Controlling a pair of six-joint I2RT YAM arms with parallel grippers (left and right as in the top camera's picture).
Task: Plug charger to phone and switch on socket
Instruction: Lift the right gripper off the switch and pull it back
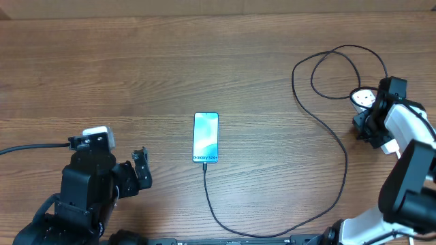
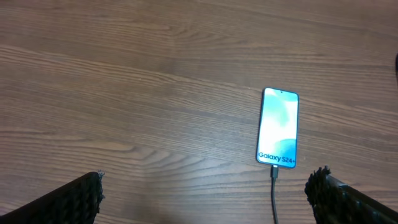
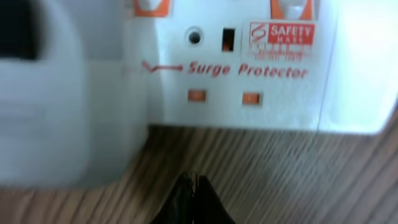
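The phone (image 1: 206,137) lies flat mid-table with its light-blue screen up, and it also shows in the left wrist view (image 2: 278,127). The charger (image 1: 338,144), a thin black cable, has its connector tip (image 2: 273,172) in the phone's near end. It sweeps right, loops, and reaches the socket (image 1: 364,98). My right arm hides most of this white strip from above. The right wrist view shows the socket's face (image 3: 249,70) marked "Surge Protector". My right gripper (image 3: 194,182) is shut and empty, just short of the socket's side. My left gripper (image 2: 205,180) stands open, left of the phone.
A blurred white block (image 3: 62,99) stands against the socket's left part in the right wrist view. Orange-red switch parts (image 3: 292,6) show at the top edge. The charger's loop (image 1: 337,71) lies behind the socket. The left arm's own cable (image 1: 34,148) runs off the left edge.
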